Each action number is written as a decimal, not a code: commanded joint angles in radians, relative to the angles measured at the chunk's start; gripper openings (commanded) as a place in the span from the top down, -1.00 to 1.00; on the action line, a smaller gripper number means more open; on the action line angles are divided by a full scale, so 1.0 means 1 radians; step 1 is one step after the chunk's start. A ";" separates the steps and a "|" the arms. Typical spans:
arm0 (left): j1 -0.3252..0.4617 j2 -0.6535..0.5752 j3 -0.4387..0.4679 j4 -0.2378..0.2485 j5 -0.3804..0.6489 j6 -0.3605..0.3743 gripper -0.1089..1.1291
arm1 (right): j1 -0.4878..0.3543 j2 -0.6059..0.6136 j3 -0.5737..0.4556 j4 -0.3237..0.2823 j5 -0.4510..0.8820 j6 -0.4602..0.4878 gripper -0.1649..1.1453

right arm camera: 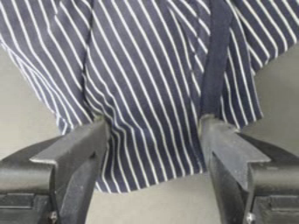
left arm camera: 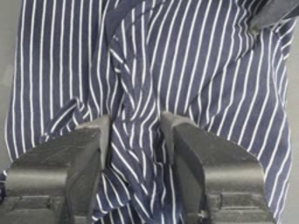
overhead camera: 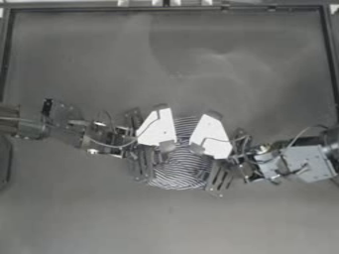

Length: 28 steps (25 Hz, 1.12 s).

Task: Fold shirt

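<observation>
I've got the shirt (overhead camera: 180,166) bunched mid-bench (overhead camera: 198,59), both claws on it. Left claw (left arm camera: 135,124) w/ a fabric ridge between its tips, looks pinched. Right claw (right arm camera: 153,127) spread wide over the shirt edge, not clamped.

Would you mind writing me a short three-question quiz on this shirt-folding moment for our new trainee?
1. True or false: the shirt lies spread flat across the whole table.
2. Which gripper has striped cloth pinched between its jaws? A) left gripper B) right gripper C) neither
3. Fill in: in the top view, both grippers meet over the shirt near the table's ____.

Key:
1. False. It is bunched into a small heap under the two grippers.
2. A. A ridge of cloth is gathered between the left jaws; the right jaws stand apart with the cloth lying flat between them.
3. Middle.
</observation>
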 commanded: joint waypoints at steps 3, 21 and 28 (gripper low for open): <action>0.002 -0.067 -0.051 0.046 0.032 0.018 -0.45 | 0.000 -0.092 -0.025 -0.063 -0.002 0.002 -0.66; 0.032 -0.222 -0.028 0.129 0.014 0.012 -0.45 | -0.020 -0.267 0.046 -0.347 -0.031 0.209 -0.66; 0.025 -0.241 0.061 0.117 -0.129 -0.012 -0.44 | -0.048 -0.259 0.092 -0.606 -0.098 0.492 -0.66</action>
